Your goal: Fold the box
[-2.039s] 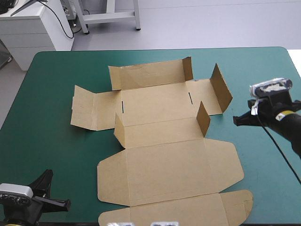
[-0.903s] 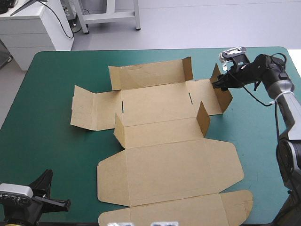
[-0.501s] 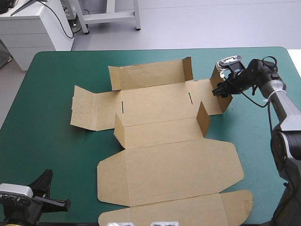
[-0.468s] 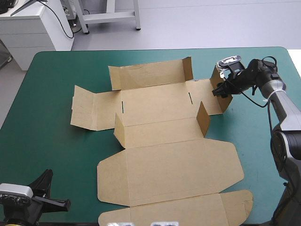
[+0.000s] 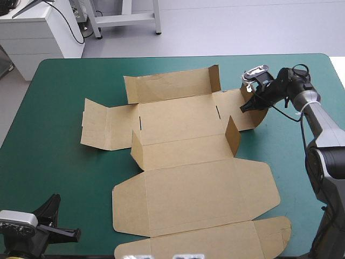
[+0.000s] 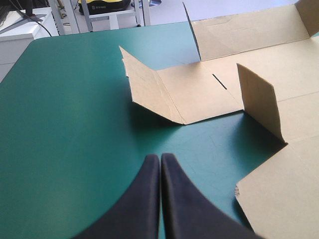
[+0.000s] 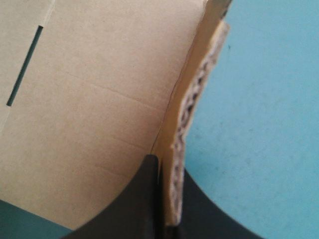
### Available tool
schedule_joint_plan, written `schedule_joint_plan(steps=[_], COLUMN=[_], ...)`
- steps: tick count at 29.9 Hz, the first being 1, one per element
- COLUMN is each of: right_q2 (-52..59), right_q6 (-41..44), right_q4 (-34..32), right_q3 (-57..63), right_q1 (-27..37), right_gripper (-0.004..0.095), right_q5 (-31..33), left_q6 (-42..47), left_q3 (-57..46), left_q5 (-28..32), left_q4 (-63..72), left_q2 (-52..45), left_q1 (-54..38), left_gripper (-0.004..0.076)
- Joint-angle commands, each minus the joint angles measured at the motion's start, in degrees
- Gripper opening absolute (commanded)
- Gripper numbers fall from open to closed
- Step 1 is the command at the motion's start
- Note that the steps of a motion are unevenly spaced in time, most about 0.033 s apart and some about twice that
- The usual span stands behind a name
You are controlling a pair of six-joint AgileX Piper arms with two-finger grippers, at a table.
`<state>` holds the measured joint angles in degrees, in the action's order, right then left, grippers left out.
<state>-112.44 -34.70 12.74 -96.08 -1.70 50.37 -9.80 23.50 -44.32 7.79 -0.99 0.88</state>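
Right claw (image 5: 244,107) has slid onto the box's (image 5: 178,116) raised flap (image 5: 258,116), pinching it (left claw (image 6: 160,159) closed).

Teal-green table (image 5: 54,162) with brown box (image 5: 178,121) mostly flat on it

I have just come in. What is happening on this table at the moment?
The right gripper is shut on the edge of a raised flap at the right end of the brown box. The box is mostly a flat sheet on the teal-green table: a few flaps stand up, and the large lid panel lies flat toward the near edge. The left gripper is shut and empty at the near left corner, not touching the box.
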Motion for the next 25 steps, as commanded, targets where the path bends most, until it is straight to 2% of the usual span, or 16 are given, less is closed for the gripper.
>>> schedule_joint_plan(steps=[1,4,7,9,14,18,25], right_q2=[3.8,5.5,8.5,10.7,14.0,15.1,15.3], right_q6=[-5.4,-5.9,-7.1,-10.8,-11.1,-11.8,-14.0], right_q4=[-1.2,-6.1,-12.7,-17.3,-29.8,-31.4,-31.4], right_q3=[-6.7,-11.4,-13.3,-13.3,-13.3,-13.3,-13.3], right_q1=[-0.8,-2.5,-5.7,-8.6,-16.4,-21.3,-27.9], right_gripper=[-0.0019,-0.0017,-0.0014,-0.0013,-0.0013,-0.0014,-0.0013], right_q5=[4.2,7.0,6.5,6.4,4.2,0.7,0.3], left_q6=[0.8,0.8,0.8,0.8,0.8,0.8,0.8], left_q3=[1.2,1.2,1.2,1.2,1.2,1.2,1.2], left_q5=[4.4,4.4,4.4,4.4,4.4,4.4,4.4], left_q4=[0.6,0.7,0.7,0.7,0.7,0.7,0.7], left_q2=[-0.4,-0.4,-0.4,-0.4,-0.4,-0.4,-0.4], left_q1=[0.1,0.1,0.1,0.1,0.1,0.1,0.1], left_gripper=[-0.0008,-0.0008,-0.0008,-0.0008,-0.0008,-0.0008,-0.0008])
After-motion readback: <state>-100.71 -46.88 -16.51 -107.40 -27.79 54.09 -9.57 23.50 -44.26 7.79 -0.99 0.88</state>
